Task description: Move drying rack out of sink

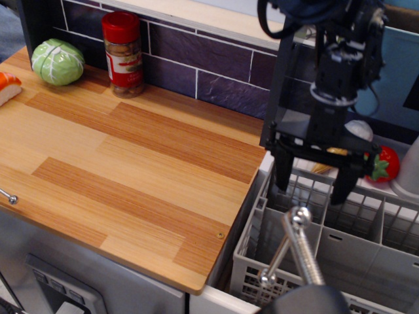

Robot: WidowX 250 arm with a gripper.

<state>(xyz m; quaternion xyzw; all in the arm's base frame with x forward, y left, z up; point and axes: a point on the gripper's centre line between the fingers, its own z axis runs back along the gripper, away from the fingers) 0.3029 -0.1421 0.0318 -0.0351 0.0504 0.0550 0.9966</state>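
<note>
the hand [312,184] hangs with its 2 dark fingers [283,171] spread wide apart and pointing down, holding nothing. its fingertips sit at the back rim of the drying rack [327,245], one on each side of a stretch of that lattice wall; whether they touch the plastic cannot be told. the grey rack lies below and in front of the hand, resting down in the sink [216,297], whose white edge shows at the lower front. the chrome faucet [298,252] rises in front of the hand, over the rack's inner dividers. just behind the hand, partly hidden by it, lie a yellowish object [322,167] and a red tomato-like toy [384,163] on the white ribbed drainboard [304,163]. off to the side of the hand stretches the wooden worktop [124,163]. well away from the hand along the tiled back wall stand a spice jar [124,53] with a red lid and a green cabbage [57,62].
</note>
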